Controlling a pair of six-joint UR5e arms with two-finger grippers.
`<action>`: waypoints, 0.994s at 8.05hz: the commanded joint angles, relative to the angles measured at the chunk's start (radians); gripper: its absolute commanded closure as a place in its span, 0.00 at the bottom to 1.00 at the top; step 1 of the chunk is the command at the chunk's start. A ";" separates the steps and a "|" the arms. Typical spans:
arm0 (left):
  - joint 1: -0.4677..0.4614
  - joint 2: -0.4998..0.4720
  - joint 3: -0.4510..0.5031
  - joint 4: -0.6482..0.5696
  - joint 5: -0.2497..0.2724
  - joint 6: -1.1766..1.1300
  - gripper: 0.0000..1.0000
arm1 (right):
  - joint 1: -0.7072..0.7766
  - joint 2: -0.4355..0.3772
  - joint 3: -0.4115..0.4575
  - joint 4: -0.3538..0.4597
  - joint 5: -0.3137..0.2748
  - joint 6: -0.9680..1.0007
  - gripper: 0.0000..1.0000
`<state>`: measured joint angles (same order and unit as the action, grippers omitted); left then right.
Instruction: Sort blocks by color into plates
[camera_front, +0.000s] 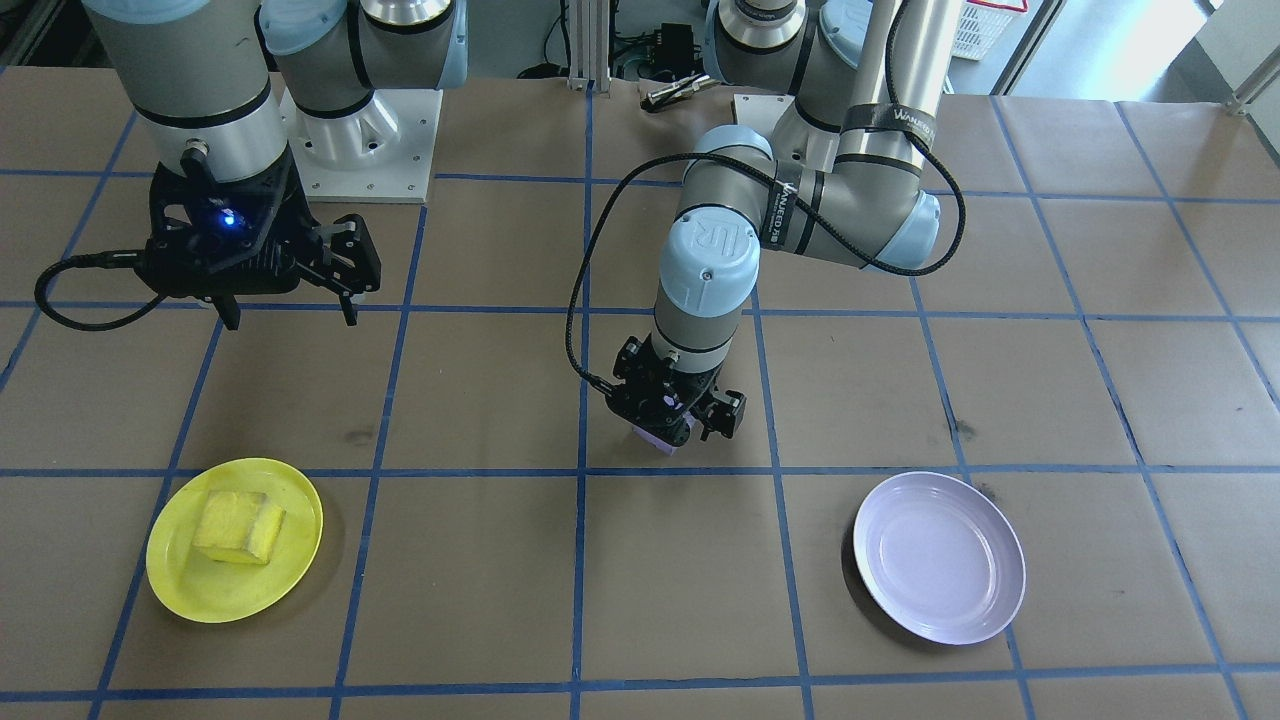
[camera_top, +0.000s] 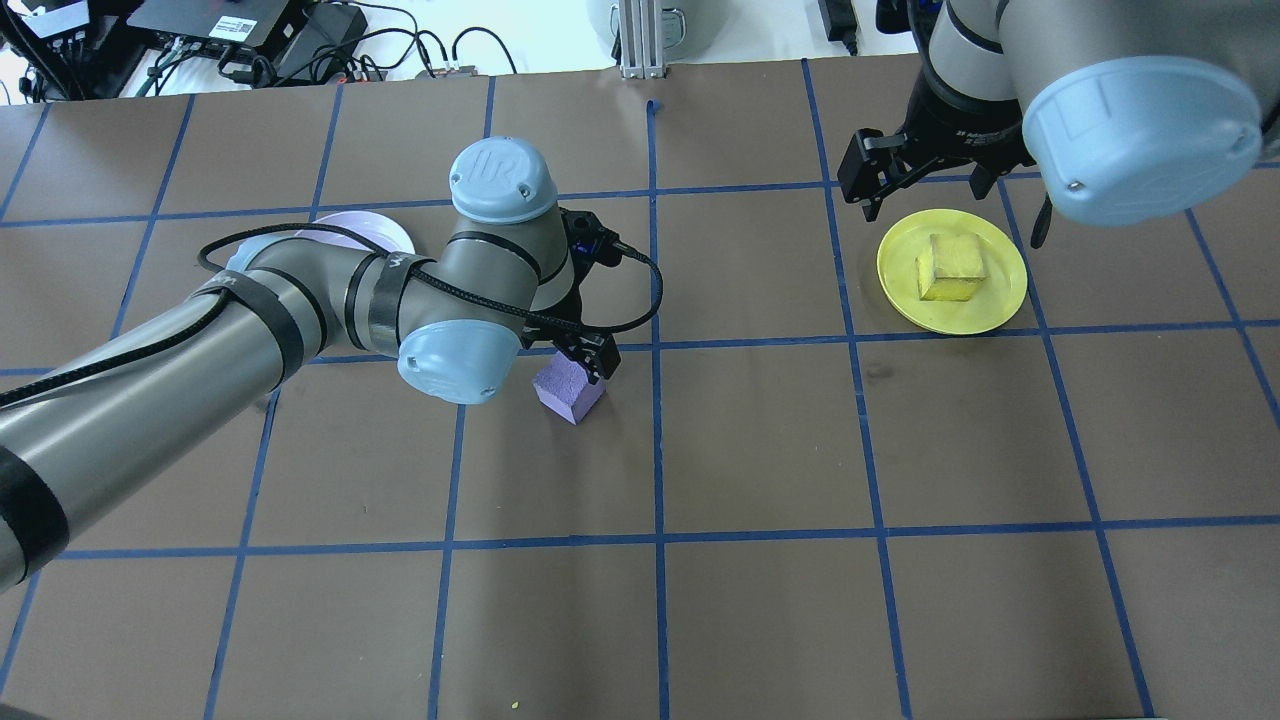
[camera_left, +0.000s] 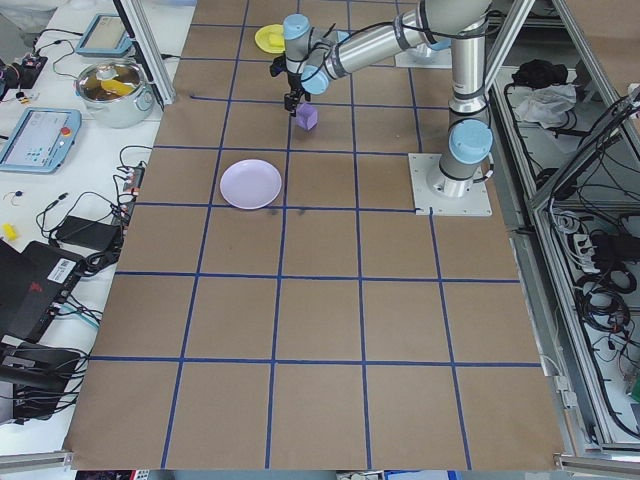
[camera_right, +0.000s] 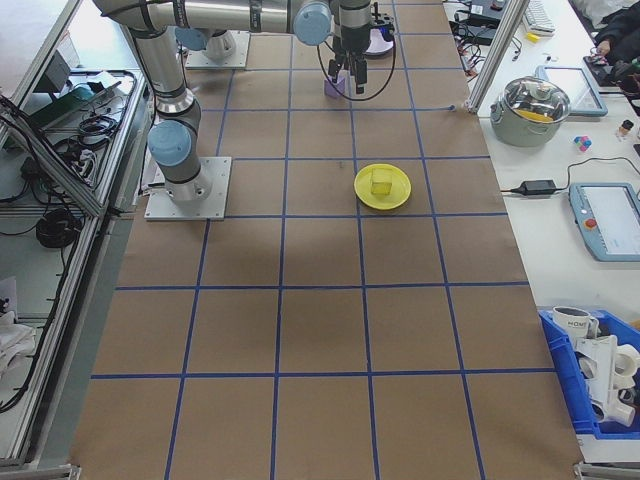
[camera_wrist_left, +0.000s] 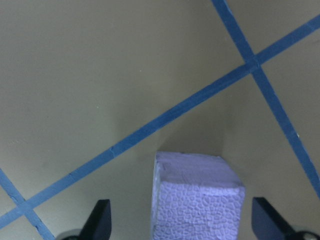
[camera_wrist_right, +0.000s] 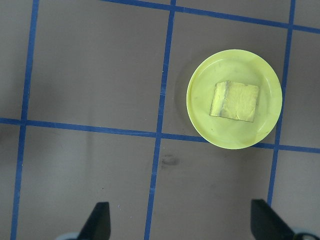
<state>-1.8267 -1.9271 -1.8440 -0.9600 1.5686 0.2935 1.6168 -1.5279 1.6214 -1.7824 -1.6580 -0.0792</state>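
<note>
A purple block (camera_top: 570, 388) rests on the brown table near its middle. My left gripper (camera_front: 690, 432) is lowered over it and open; in the left wrist view both fingers (camera_wrist_left: 101, 220) stand clear of the purple block (camera_wrist_left: 197, 195), with a gap on each side. The empty lavender plate (camera_front: 938, 557) lies off to one side, partly hidden behind my left arm in the overhead view. In the yellow plate (camera_front: 300, 500) sits the yellow block (camera_front: 238, 525). My right gripper (camera_front: 291, 318) hangs open and holds nothing, above the table beside that plate.
Blue tape lines grid the brown table (camera_top: 800, 450). Both arm bases (camera_front: 370, 140) are bolted along the robot's edge. A black cable (camera_top: 640, 290) loops around my left wrist. Side benches hold a pot (camera_right: 540, 100), a tablet (camera_right: 610, 215) and a blue bin (camera_right: 595, 375).
</note>
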 joint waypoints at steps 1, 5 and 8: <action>-0.017 -0.001 -0.031 -0.002 -0.001 -0.065 0.00 | 0.000 0.002 0.000 -0.032 -0.005 -0.005 0.00; -0.031 -0.006 -0.029 -0.002 -0.018 -0.073 0.00 | 0.000 0.002 0.000 -0.032 -0.003 -0.004 0.00; -0.031 -0.006 -0.027 0.007 -0.016 -0.071 0.01 | 0.000 0.002 0.000 -0.034 0.000 -0.002 0.00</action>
<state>-1.8575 -1.9322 -1.8719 -0.9591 1.5514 0.2175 1.6168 -1.5263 1.6214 -1.8159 -1.6605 -0.0822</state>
